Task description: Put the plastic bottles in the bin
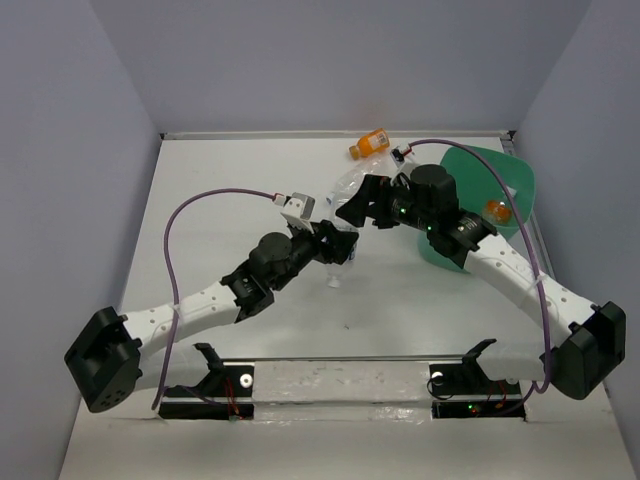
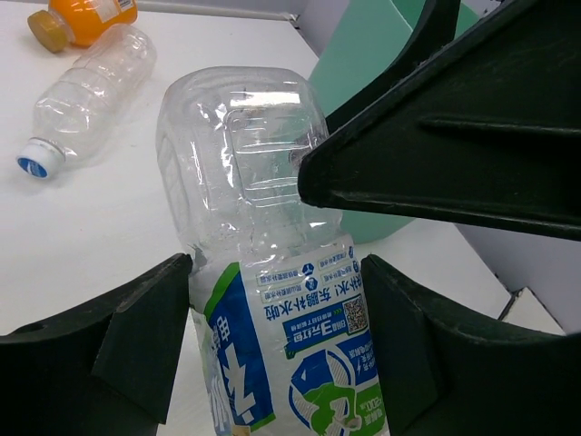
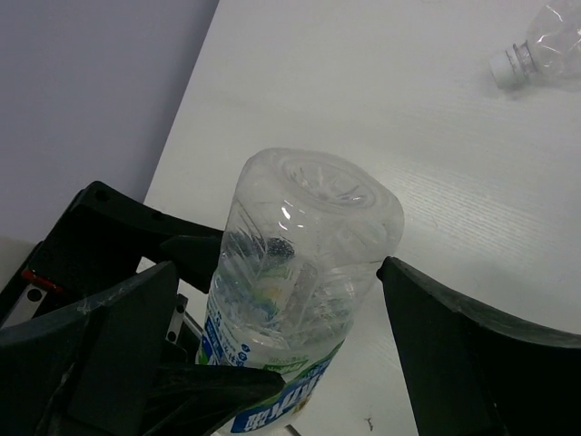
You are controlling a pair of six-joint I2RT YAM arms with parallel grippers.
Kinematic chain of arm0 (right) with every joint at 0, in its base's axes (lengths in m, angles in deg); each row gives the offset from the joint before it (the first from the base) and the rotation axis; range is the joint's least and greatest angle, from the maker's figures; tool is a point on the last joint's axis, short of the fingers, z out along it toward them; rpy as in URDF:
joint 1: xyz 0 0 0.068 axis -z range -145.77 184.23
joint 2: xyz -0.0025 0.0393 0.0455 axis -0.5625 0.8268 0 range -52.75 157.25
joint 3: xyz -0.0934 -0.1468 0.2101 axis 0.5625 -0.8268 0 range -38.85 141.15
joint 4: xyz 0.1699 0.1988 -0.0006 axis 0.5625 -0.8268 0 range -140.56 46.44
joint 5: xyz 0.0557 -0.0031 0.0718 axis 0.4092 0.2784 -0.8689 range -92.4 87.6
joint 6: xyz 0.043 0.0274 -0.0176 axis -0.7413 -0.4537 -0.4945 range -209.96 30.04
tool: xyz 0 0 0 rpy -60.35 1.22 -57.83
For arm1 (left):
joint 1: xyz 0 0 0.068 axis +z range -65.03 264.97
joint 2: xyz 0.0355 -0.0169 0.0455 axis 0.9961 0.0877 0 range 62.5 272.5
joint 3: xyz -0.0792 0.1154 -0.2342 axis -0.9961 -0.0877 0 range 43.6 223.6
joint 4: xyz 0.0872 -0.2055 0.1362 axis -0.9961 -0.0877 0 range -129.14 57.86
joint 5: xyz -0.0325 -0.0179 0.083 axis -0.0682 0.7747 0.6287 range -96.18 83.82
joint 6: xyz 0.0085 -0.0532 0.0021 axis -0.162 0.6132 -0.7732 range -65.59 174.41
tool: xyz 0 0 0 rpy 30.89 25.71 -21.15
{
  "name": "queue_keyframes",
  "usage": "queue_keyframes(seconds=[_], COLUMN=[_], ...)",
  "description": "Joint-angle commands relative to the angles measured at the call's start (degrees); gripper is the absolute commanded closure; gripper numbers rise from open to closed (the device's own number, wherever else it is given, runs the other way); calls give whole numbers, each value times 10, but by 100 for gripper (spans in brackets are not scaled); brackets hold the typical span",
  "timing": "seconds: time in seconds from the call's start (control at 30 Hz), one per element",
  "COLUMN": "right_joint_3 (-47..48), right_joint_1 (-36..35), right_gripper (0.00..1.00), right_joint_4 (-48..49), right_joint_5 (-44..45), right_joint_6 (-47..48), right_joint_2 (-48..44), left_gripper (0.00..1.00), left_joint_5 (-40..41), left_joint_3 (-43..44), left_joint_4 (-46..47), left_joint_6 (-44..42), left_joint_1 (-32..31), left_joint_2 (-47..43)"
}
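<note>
Bottle with a blue-and-green label [image 1: 336, 270] hangs cap-down in the overhead view, clamped in the left gripper [image 1: 338, 244] over the middle of the table [image 1: 250, 180]. The right gripper [image 1: 353, 210] meets it from the far right, jaws spread wide around its upper end. The bin [image 1: 512, 172] sits to the right of both grippers at the table's right edge, with the right arm lying across it and something orange [image 1: 497, 210] showing inside. Just beyond the right gripper a clear bottle [image 1: 346, 183] lies half hidden. Past that, an orange bottle [image 1: 370, 144] rests near the back wall. Bare table spreads to the left of the left gripper.

The left wrist view shows the left fingers [image 2: 136, 336] pressed against the label on both sides. One right finger crosses in from the right, its tip at the bottle's bare wall; whether it touches I cannot tell. Ahead and to the left, the clear bottle appears whole, blue cap nearest, with the orange bottle just beside its far end. The bin's wall rises ahead on the right.

The right wrist view alone shows the labelled bottle's ribbed base, with a gap to the right gripper's left-hand finger only. The table's edge and a wall run close on the left. A capped bottle end [image 3: 531, 50] shows at the top right.
</note>
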Motion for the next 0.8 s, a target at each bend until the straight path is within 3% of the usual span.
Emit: queue_keyframes(seconds=[0.0, 0.37, 0.43, 0.5, 0.53, 0.63, 0.77], right_joint_3=[-7, -25, -22, -20, -18, 11, 74], right_joint_1=[-6, -6, -6, -6, -6, 0, 73], right_gripper=[0, 2, 11, 34, 51, 60, 63], right_joint_4=[31, 128, 130, 129, 118, 79, 29], right_joint_5=[20, -86, -88, -72, -46, 12, 31], right_joint_6=[3, -27, -37, -40, -39, -21, 4], right_joint_2=[-3, -10, -20, -38, -44, -57, -69], left_gripper=[51, 51, 48, 36, 32, 13, 4], left_joint_5=[-71, -148, -141, -124, -113, -99, -56], left_joint_3=[9, 21, 20, 27, 30, 37, 30], left_joint_4=[86, 110, 109, 98, 82, 55, 13], left_joint_6=[-6, 19, 17, 8, 4, -13, -40], left_joint_1=[-14, -14, -14, -14, -14, -14, -14], left_joint_2=[-50, -74, -74, -72, -71, -71, -96])
